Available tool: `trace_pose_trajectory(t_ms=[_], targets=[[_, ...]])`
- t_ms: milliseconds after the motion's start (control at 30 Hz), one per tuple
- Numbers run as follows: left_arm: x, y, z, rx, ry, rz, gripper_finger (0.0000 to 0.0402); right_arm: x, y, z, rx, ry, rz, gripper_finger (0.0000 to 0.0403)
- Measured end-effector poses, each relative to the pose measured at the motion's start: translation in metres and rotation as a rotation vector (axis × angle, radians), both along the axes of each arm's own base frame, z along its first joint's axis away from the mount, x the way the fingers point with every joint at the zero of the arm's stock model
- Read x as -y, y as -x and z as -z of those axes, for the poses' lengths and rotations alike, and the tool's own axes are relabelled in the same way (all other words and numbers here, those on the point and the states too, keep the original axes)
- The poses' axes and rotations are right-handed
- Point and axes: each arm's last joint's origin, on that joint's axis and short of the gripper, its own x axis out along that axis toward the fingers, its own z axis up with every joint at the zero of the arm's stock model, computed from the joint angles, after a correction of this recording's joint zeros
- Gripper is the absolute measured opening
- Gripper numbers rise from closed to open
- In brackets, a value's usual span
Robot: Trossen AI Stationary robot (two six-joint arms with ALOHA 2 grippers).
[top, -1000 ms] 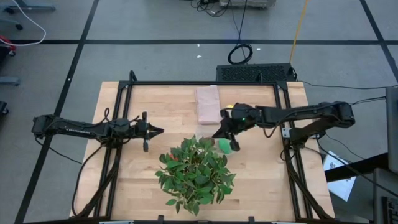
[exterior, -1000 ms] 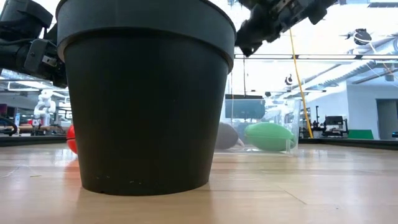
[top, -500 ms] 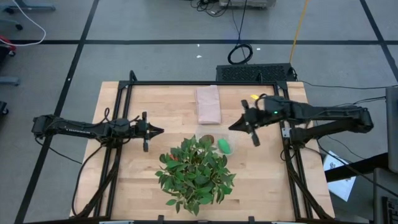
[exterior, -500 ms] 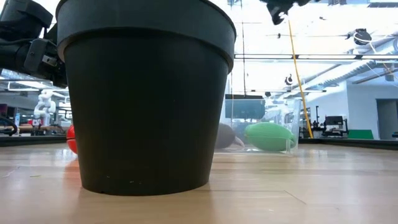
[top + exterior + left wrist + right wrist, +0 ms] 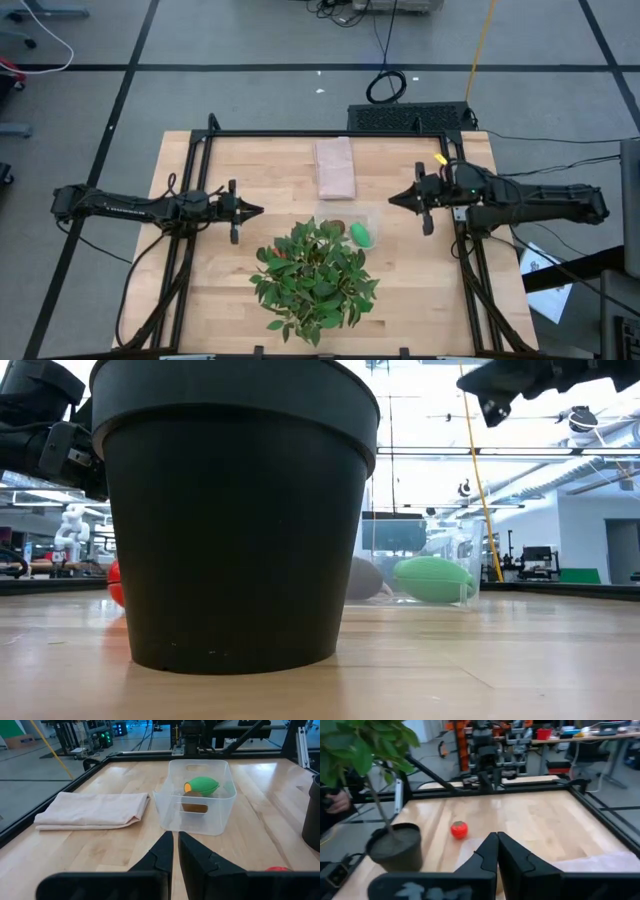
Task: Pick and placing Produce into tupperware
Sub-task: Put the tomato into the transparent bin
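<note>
Red ball (image 5: 459,829) sits loose on the table (image 5: 420,280) near the pot (image 5: 395,851), well apart from the tub (image 5: 196,800). Looks light, hard, smooth, likely to roll; pinch across its middle. Tub holds the green oval (image 5: 202,785) and kiwi (image 5: 194,807). Left gripper (image 5: 258,210) and right gripper (image 5: 392,198) both closed, empty.

Around your wooden table (image 5: 420,270) you have a grey floor (image 5: 240,100) crossed by dark lines, with a coiled black cable (image 5: 386,86) and a yellow pole (image 5: 482,38) behind it. Looking level across the room, you see bright ceiling lights (image 5: 560,400), white beams and cluttered workbenches (image 5: 580,737) with equipment.
</note>
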Motion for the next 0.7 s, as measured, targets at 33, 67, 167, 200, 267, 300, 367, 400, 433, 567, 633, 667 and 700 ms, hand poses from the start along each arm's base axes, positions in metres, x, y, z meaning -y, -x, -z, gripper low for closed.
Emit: trace_pose_trajectory(t_ms=[33, 67, 167, 200, 267, 300, 367, 400, 433, 567, 633, 667, 700], targets=[[0.000, 0.000, 0.000, 0.000, 0.000, 0.000, 0.0031, 0.000, 0.003, 0.002, 0.005, 0.003, 0.017, 0.0000], [0.000, 0.000, 0.000, 0.000, 0.002, 0.000, 0.0031, 0.001, 0.005, 0.003, 0.014, 0.006, 0.038, 0.0000], [0.000, 0.000, 0.000, 0.001, 0.004, -0.001, 0.0031, 0.002, 0.011, 0.005, 0.036, 0.009, 0.101, 0.0000], [0.000, 0.000, 0.000, 0.002, 0.004, -0.001, 0.0031, 0.003, 0.013, 0.007, 0.036, 0.013, 0.117, 0.0000], [0.000, 0.000, 0.000, 0.004, 0.004, -0.001, 0.0031, 0.003, 0.014, 0.013, 0.039, 0.014, 0.129, 0.0000], [0.000, 0.000, 0.000, 0.004, 0.004, -0.001, 0.0031, 0.003, 0.014, 0.016, 0.054, 0.012, 0.129, 0.0000], [0.000, 0.000, 0.000, 0.004, 0.004, -0.001, 0.0031, 0.003, 0.014, 0.022, 0.086, 0.002, 0.124, 0.0000], [0.000, 0.000, 0.000, 0.004, 0.005, -0.001, 0.0031, 0.003, 0.014, 0.026, 0.096, 0.001, 0.119, 0.0000], [0.000, 0.000, 0.000, 0.004, 0.008, -0.002, 0.0031, 0.002, 0.015, 0.030, 0.100, 0.001, 0.112, 0.0000], [0.000, 0.000, 0.000, 0.002, 0.011, -0.002, 0.0031, 0.002, 0.017, 0.044, 0.122, -0.017, 0.099, 0.0000], [0.000, 0.000, 0.000, 0.001, 0.011, -0.002, 0.0031, 0.001, 0.018, 0.047, 0.143, -0.024, 0.094, 0.0000], [0.000, 0.000, 0.000, 0.002, 0.011, -0.002, 0.0031, 0.001, 0.019, 0.047, 0.152, -0.026, 0.092, 0.0000], [0.000, 0.000, 0.000, 0.001, 0.011, -0.002, 0.0031, 0.001, 0.020, 0.048, 0.161, -0.026, 0.089, 0.0000]])
